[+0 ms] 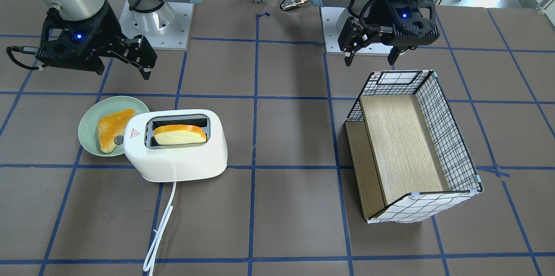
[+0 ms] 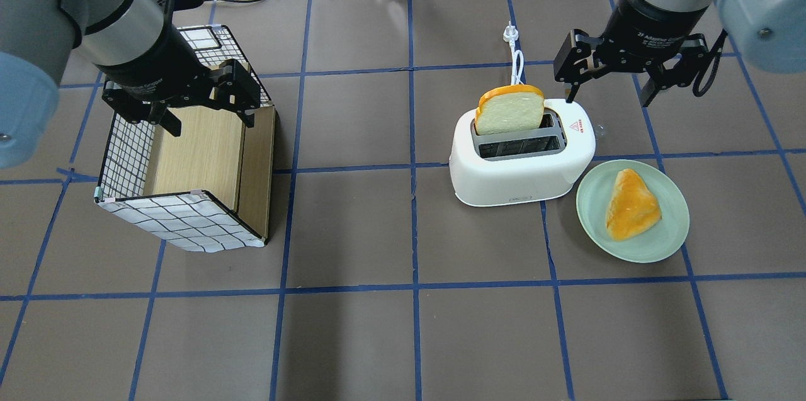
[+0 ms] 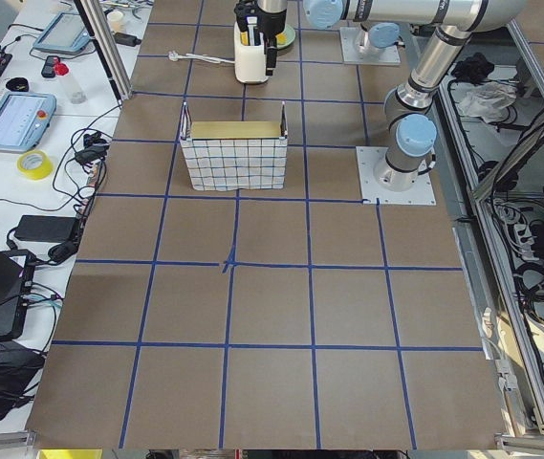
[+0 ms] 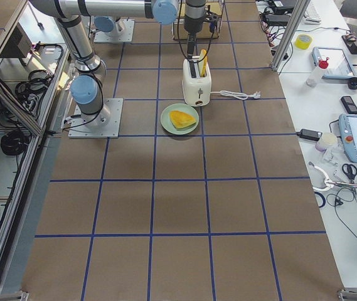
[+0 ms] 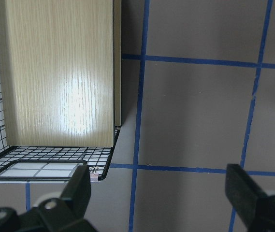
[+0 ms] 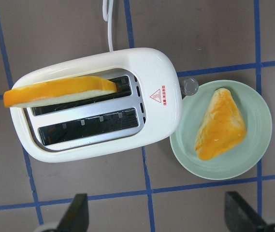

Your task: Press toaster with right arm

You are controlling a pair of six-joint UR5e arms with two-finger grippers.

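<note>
The white two-slot toaster [image 2: 522, 174] stands right of the table's middle, its cord trailing away. It also shows in the front view [image 1: 182, 154] and the right wrist view [image 6: 161, 116]. A bread slice [image 2: 510, 110] stands tall in its far slot. Its small grey knob [image 6: 191, 86] is on the end facing the plate. My right gripper [image 2: 607, 89] is open and empty, hovering above and just beyond the toaster's knob end, not touching it. My left gripper [image 2: 210, 121] is open and empty above the basket [image 2: 126, 155].
A light-green plate [image 2: 667, 243] with a triangular toast piece [image 2: 631, 204] sits right beside the toaster's knob end. The wire-grid basket with a wooden insert [image 1: 403, 146] lies tipped on the left arm's side. The white cord [image 1: 160, 228] runs across the table.
</note>
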